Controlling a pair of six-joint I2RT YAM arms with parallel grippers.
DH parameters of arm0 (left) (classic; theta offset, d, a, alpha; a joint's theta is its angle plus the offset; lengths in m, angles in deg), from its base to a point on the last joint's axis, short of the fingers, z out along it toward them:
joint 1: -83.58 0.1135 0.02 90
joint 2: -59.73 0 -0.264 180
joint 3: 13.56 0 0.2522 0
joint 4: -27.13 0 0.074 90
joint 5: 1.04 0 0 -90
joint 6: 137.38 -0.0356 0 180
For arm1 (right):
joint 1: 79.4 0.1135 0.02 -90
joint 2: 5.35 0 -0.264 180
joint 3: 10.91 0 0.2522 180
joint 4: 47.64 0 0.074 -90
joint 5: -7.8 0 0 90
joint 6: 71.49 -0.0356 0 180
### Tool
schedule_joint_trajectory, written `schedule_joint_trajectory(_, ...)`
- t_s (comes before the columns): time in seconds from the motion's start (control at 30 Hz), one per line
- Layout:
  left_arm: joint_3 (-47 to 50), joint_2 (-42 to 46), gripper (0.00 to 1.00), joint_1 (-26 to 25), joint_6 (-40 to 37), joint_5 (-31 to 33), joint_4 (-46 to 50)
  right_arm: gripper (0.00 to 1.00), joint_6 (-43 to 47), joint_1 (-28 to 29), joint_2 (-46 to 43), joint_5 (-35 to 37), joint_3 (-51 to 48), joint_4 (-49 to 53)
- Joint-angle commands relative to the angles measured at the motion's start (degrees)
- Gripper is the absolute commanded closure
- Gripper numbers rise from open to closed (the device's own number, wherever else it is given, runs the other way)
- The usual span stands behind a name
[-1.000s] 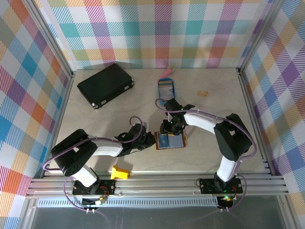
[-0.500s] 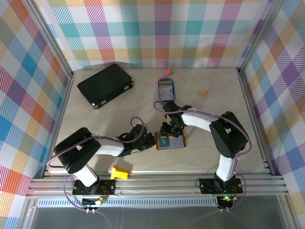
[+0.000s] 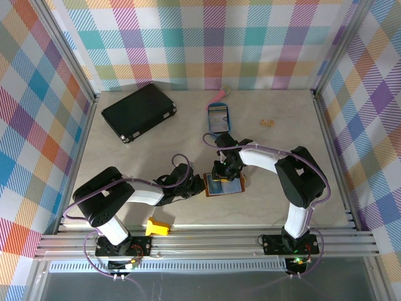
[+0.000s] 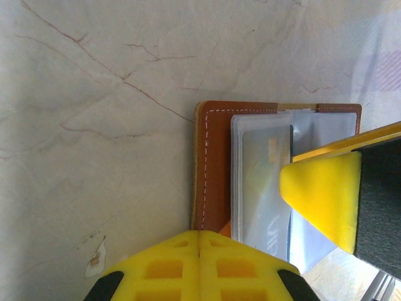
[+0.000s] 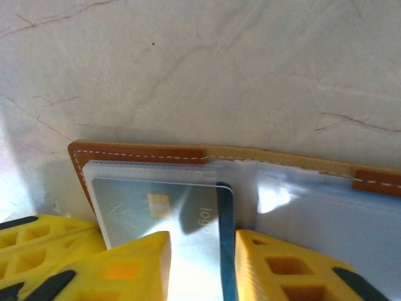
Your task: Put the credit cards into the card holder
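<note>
- The right end effector [image 5: 202, 238] hangs over the open card holder [image 5: 138, 153]. Its yellow fingers stand part-way apart, with the near end of a credit card [image 5: 163, 207] between them. Whether they pinch it I cannot tell.
- That credit card is silvery blue with a chip and the word "logo". Its far end lies under the clear sleeve on the holder's left half.
- The left end effector [image 4: 199, 241] has its fingers pressed together with nothing between them. Its tips sit at the brown left edge of the card holder [image 4: 213, 163].
- From above, the card holder [image 3: 229, 186] lies open and flat on the desk [image 3: 294, 135], near the middle. The left end effector [image 3: 195, 186] is just left of it and the right end effector [image 3: 220, 170] is at its far left corner.
- A blue oval tray [image 3: 218, 117] sits farther back. A black case [image 3: 139, 111] is at the far left, and a yellow plastic piece [image 3: 158, 226] lies at the near edge.
</note>
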Motion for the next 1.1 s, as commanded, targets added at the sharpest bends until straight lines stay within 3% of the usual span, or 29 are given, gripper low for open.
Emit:
schedule_joint_trajectory(0.0,0.1,-0.3,1.00,0.1,-0.2,-0.5,-1.0,0.62,-0.6,0.8,-2.2,-2.7,0.0,-0.4)
schedule_joint_trajectory(0.33,1.4,6.4,1.00,0.1,-1.7,1.0,3.0,0.54,2.9,-3.5,-12.5,5.3,2.0,9.2)
schedule_joint_trajectory(0.5,3.0,10.6,0.90,0.2,-2.4,1.5,4.3,0.51,6.2,-9.1,-17.7,7.2,0.4,13.4)
schedule_joint_trajectory(0.67,3.8,13.2,0.65,0.4,-4.0,0.2,3.3,0.51,11.1,-10.9,-19.8,6.3,-1.2,14.7)
schedule_joint_trajectory(0.73,3.0,12.8,0.50,0.3,-4.4,-0.9,3.7,0.50,12.9,-11.0,-21.0,0.9,-2.8,12.0)
schedule_joint_trajectory(0.87,0.2,9.3,0.33,0.4,-4.9,-3.6,4.5,0.50,13.4,-10.6,-21.1,-7.2,-5.3,7.9)
schedule_joint_trajectory(1.07,0.6,6.2,0.16,0.4,-1.4,-1.7,-0.1,0.47,10.8,-6.8,-15.7,-0.1,-3.3,9.6)
